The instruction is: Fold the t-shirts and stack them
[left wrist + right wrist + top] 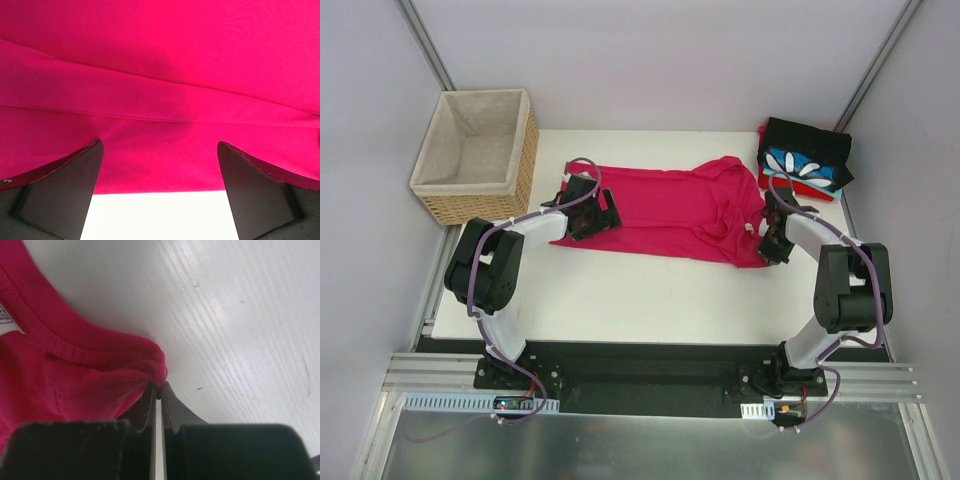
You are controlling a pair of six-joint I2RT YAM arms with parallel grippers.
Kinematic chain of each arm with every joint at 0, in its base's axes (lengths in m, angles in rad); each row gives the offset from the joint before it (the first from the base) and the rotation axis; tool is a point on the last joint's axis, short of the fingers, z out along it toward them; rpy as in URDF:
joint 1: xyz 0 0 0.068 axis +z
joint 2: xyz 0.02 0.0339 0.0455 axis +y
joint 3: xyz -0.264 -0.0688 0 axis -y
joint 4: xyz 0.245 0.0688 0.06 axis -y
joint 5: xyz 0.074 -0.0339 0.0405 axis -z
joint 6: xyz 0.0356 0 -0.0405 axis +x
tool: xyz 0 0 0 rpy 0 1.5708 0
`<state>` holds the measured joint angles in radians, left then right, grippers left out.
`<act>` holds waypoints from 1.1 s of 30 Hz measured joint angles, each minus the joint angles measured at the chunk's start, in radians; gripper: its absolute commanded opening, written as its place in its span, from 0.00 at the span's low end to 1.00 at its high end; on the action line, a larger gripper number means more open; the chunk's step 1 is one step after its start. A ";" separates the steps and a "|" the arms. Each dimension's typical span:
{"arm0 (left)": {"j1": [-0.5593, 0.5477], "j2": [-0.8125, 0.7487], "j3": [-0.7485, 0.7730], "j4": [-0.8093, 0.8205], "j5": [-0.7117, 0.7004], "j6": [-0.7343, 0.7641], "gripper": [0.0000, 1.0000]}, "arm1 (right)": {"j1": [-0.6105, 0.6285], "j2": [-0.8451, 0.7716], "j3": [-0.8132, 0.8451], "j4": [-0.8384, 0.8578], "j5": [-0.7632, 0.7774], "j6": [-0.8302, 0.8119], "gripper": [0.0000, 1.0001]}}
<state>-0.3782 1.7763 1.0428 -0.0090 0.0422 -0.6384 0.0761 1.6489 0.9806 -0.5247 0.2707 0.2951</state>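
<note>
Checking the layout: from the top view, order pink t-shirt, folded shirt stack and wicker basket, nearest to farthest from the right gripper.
1. pink t-shirt, its edge pinched by the right gripper.
2. folded shirt stack, far right corner.
3. wicker basket, far left.

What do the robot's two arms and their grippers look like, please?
Both the left arm and the right arm have pale grey links joined by bulky black joint housings. A purple-grey cable loops along each. The left gripper and the right gripper carry matte black fingers, wedge-shaped and tapering towards the tips. No markings are visible.
</note>
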 measured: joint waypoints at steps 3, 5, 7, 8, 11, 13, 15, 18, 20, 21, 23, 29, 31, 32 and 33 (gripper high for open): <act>0.000 0.000 0.000 0.000 0.000 0.000 0.98 | -0.005 -0.023 0.000 -0.017 0.033 0.000 0.00; 0.000 0.000 -0.002 0.002 0.000 0.000 0.98 | -0.009 -0.039 0.000 -0.023 0.048 0.000 0.00; 0.000 0.000 -0.004 0.005 0.000 0.000 0.98 | -0.017 -0.046 0.001 -0.028 0.059 0.000 0.00; 0.000 0.000 -0.004 0.006 0.000 0.000 0.98 | -0.021 -0.046 0.002 -0.030 0.062 0.000 0.00; 0.000 0.000 -0.005 0.009 0.000 0.000 0.98 | -0.037 -0.046 0.007 -0.037 0.066 0.000 0.00; 0.000 -0.001 -0.006 0.011 0.000 0.000 0.98 | -0.045 -0.046 0.013 -0.040 0.069 0.001 0.01; 0.000 -0.001 -0.007 0.013 0.000 0.000 0.98 | -0.056 -0.046 0.017 -0.040 0.072 0.002 0.01; 0.000 -0.001 -0.008 0.013 0.001 0.000 0.98 | -0.077 -0.045 0.019 -0.040 0.076 0.008 0.00; 0.000 -0.001 -0.008 0.013 0.001 0.000 0.98 | -0.086 -0.043 0.019 -0.040 0.084 0.011 0.01; 0.000 -0.001 -0.008 0.013 0.001 0.000 0.98 | -0.087 -0.042 0.019 -0.040 0.086 0.011 0.00; 0.000 -0.002 -0.010 0.014 0.001 0.000 0.98 | -0.089 -0.037 0.021 -0.040 0.092 0.015 0.01; -0.001 -0.002 -0.011 0.019 0.002 0.000 0.98 | -0.099 -0.031 0.026 -0.040 0.092 0.024 0.18; -0.001 -0.002 -0.011 0.020 0.002 0.000 0.98 | -0.099 -0.030 0.026 -0.040 0.089 0.031 0.31; -0.001 -0.002 -0.011 0.020 0.002 0.000 0.97 | -0.100 -0.030 0.026 -0.038 0.090 0.035 0.39; -0.001 -0.002 -0.011 0.020 0.002 0.000 0.98 | -0.101 -0.030 0.026 -0.035 0.091 0.034 0.41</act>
<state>-0.3790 1.7741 1.0313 0.0109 0.0437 -0.6384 -0.0246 1.6188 1.0061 -0.5598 0.3618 0.3294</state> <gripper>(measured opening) 0.978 0.277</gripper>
